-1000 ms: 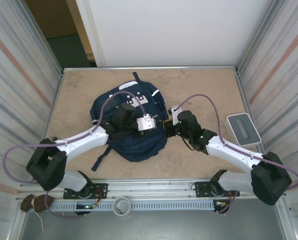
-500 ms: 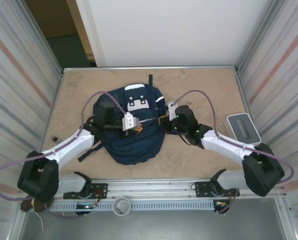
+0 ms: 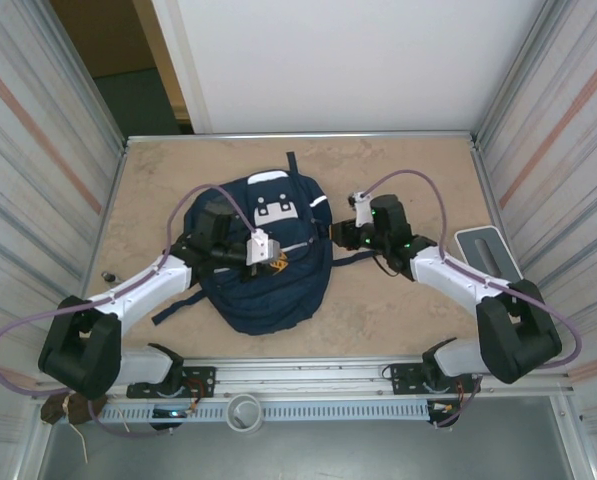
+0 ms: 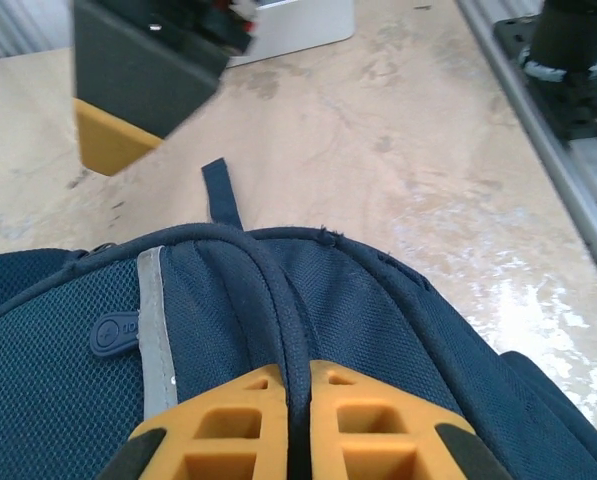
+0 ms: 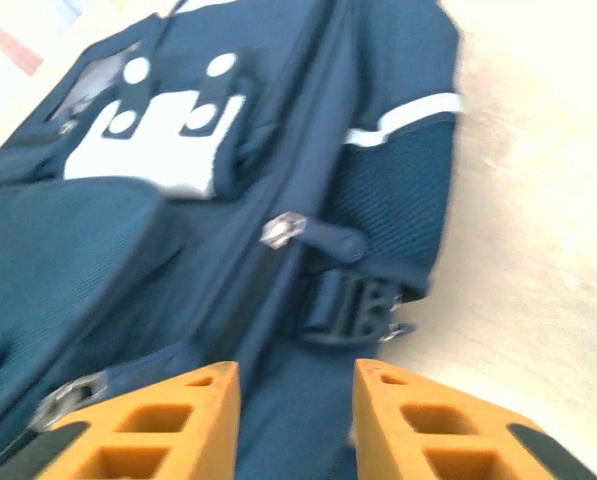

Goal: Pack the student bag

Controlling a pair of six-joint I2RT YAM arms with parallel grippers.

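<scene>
The student bag point(image 3: 268, 285), navy with a white patch point(image 3: 275, 210), lies front up in the middle of the table. My left gripper point(image 3: 277, 263) rests on the bag's middle. In the left wrist view it point(image 4: 298, 385) is shut on a raised seam of the bag point(image 4: 378, 300). My right gripper point(image 3: 341, 238) hangs open at the bag's right edge. Its orange fingers point(image 5: 168, 410) stand apart with nothing between them, just short of the bag point(image 5: 128, 260), near a zip pull point(image 5: 283, 229) and a side buckle point(image 5: 353, 305).
A grey case point(image 3: 486, 257) lies at the table's right edge, behind the right arm. A small dark object point(image 3: 106, 276) sits near the left wall. Metal walls close in both sides, and a rail point(image 3: 308, 375) runs along the near edge.
The right gripper has opened, let go of the bag's right side and moved slightly toward the back. The bag has turned straighter, with the left gripper still shut on it.
</scene>
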